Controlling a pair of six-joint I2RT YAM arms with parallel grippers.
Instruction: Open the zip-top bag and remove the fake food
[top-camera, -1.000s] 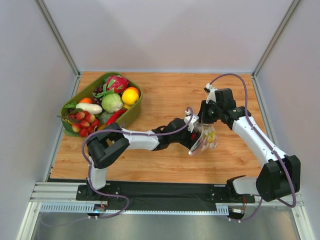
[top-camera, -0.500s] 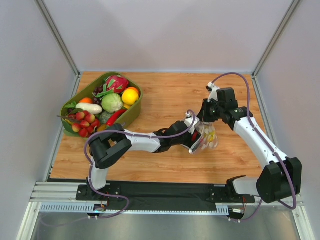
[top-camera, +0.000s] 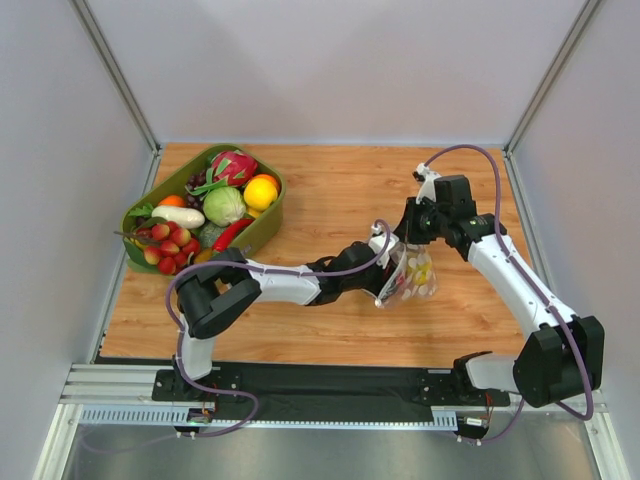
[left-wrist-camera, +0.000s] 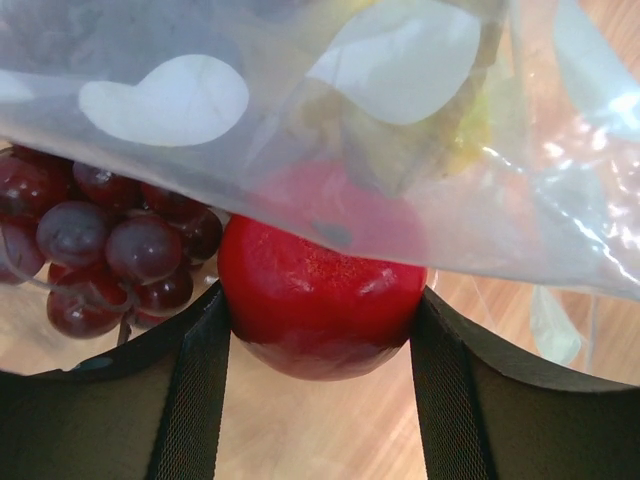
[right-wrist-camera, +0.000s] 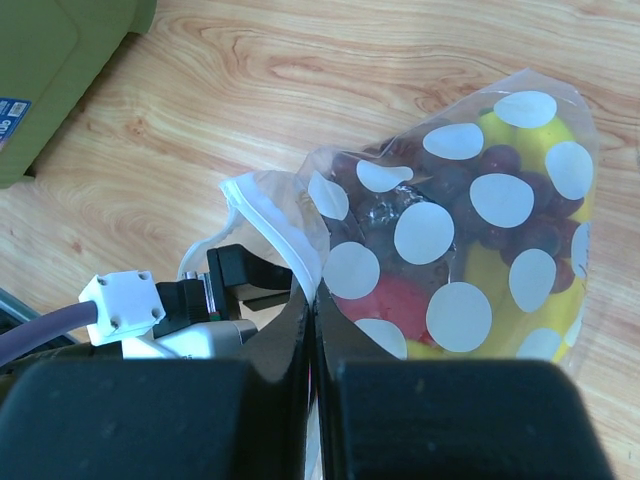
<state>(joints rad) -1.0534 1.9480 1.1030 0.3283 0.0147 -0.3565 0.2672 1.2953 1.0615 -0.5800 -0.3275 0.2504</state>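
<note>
Pale grey enclosure walls around a wooden worktop (top-camera: 330, 190); both arms reach in from the near edge and meet right of centre. Olive-green bin (top-camera: 266, 228) sits at the far left, right beside the left arm's elbow, holding assorted toy produce incl. a pink dragon fruit (top-camera: 233, 166) and a green cabbage (top-camera: 224, 205). The zip-top bag (right-wrist-camera: 470, 270) hangs right of centre between the two grippers, its white zip strip down the left edge and its lower part at the worktop (contact with the wood not clear from above). Right gripper (right-wrist-camera: 312, 330): fingers pressed together, pinching the bag's upper edge beside the zip strip. Left gripper (left-wrist-camera: 320, 335): inside the bag's mouth under the dotted film, one finger against each side of the red round fruit (left-wrist-camera: 320, 290), gripping it. Dark purple grape bunch (left-wrist-camera: 110, 250) lies just left of the red fruit, touching it. Yellow fruit (right-wrist-camera: 520, 130) shows through the film at the bag's far end.
</note>
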